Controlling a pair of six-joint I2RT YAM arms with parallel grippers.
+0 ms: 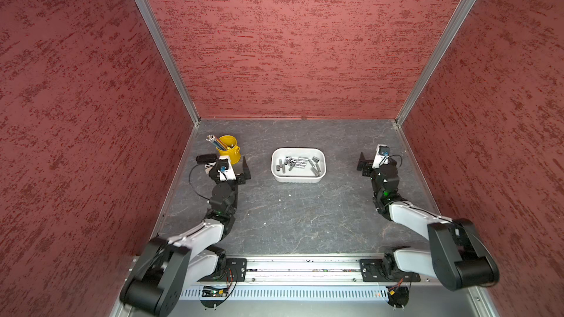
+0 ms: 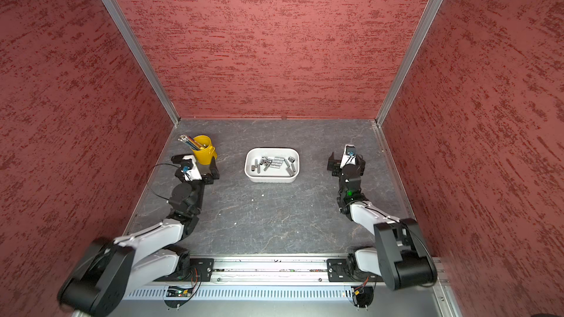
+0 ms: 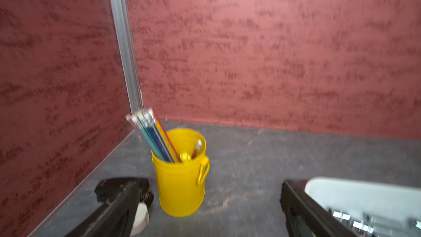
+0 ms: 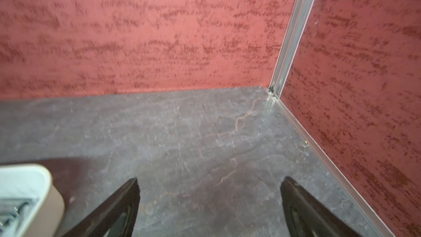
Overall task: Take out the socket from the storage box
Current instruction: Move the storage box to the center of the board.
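The white storage box [image 1: 298, 179] [image 2: 271, 180] sits mid-table in both top views, with several shiny metal sockets [image 1: 300, 163] [image 2: 274, 162] lying loose inside. My left gripper [image 1: 226, 162] [image 2: 197, 163] stands open and empty to the box's left, just in front of the yellow pencil cup. In the left wrist view the open left gripper [image 3: 205, 182] frames the cup, and a corner of the storage box [image 3: 364, 190] with sockets [image 3: 355, 222] shows beside one finger. My right gripper [image 1: 377, 155] [image 2: 346, 157] [image 4: 210, 181] is open and empty over bare table to the right of the storage box [image 4: 49, 192].
A yellow pencil cup [image 1: 229, 147] [image 2: 204, 149] [image 3: 182, 178] full of pencils stands at the back left, near the left wall. Red textured walls close in three sides. The grey marbled tabletop [image 1: 299, 214] stretches in front of the box.
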